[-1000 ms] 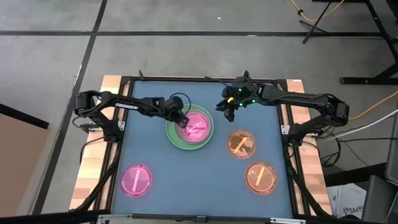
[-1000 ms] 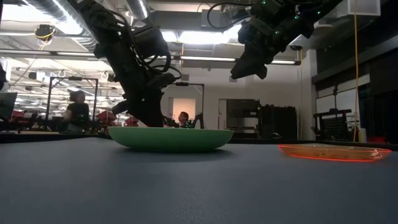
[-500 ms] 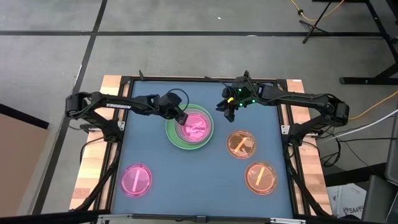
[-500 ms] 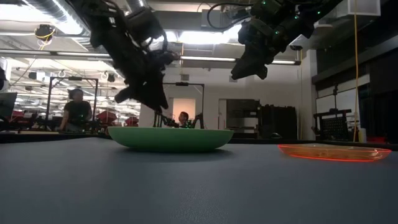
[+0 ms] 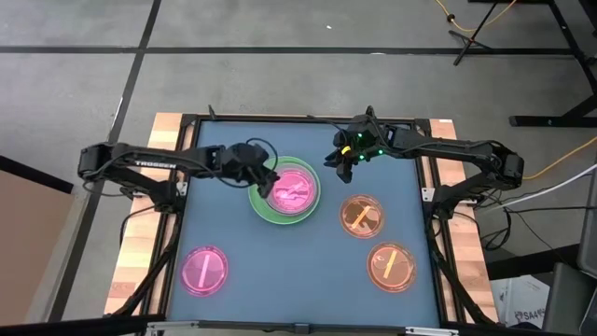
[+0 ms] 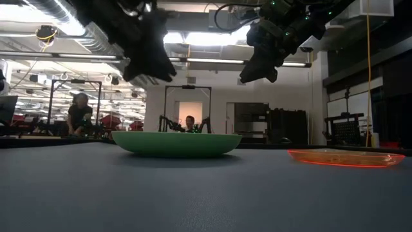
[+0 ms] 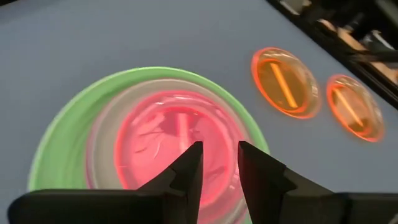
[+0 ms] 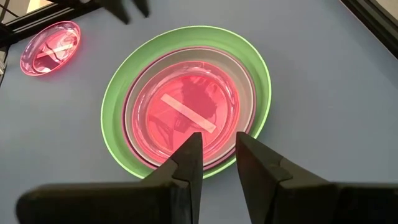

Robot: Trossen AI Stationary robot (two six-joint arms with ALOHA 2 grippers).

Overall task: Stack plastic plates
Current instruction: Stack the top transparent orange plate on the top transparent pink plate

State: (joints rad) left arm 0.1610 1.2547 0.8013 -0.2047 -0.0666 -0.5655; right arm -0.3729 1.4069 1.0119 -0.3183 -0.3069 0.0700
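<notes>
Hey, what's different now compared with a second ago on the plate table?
The left gripper has lifted off the pink plate in the green plate's stack and pulled back toward its own side, leaving that plate behind. The right gripper, the other pink plate and both orange plates have not moved.

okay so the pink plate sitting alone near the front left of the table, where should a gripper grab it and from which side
Judging by its shape, grip the lone pink plate at its raised rim, one finger inside and one outside, coming straight down from above. It lies flat and shallow on the table, with open surface all round, so any edge works; the left gripper is nearer.
</notes>
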